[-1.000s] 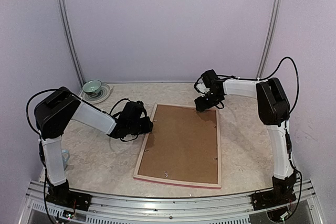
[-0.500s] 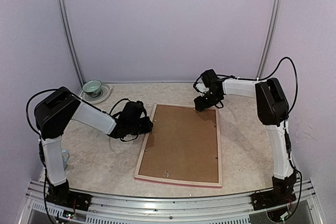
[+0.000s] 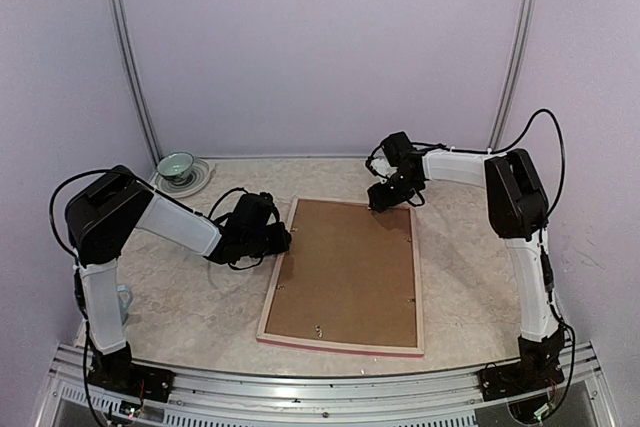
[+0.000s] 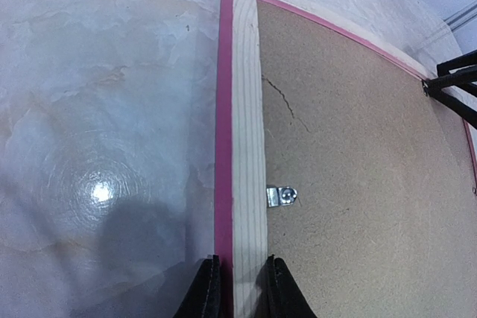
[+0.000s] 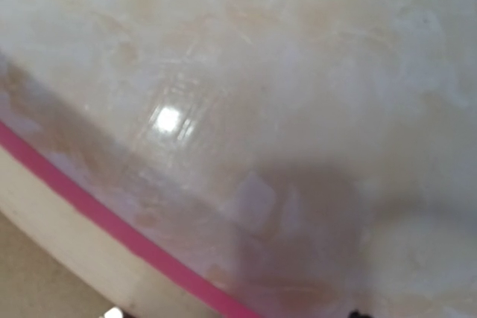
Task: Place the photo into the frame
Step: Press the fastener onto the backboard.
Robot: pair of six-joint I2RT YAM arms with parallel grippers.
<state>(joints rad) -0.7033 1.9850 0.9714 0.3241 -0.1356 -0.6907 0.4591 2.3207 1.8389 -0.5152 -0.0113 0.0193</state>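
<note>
The pale marbled surface (image 3: 200, 307) fills the lower half of the top view. In its middle lies the frame (image 3: 273, 287) — flat, with the pale wood face up and the bright pink showing on its outer and inner edges. A plain brown backing board (image 3: 345, 267) fills the whole opening of the frame. The photo does not show in any view, so I cannot tell where it is.

My left arm (image 3: 180, 222) comes in from the left of the picture to the left rail, a little below the upper left corner of the frame. In the left wrist view my left jaws are closed on this rail. The fingertips (image 4: 210, 288) stand at the bottom edge of the picture, one against the pink outer edge and one against the inner side of the wood.

My right arm (image 3: 455, 165) bends in from the right, and my right jaws are at the top rail, toward the upper right corner. The right wrist view is blurred and shows only surface and a pink strip at lower left; these jaws are open.

A green bowl (image 3: 176, 162) stands at the upper left of the surface, well apart from the frame. A small metal clip (image 4: 283, 196) lies on the board, just beside the left rail.
</note>
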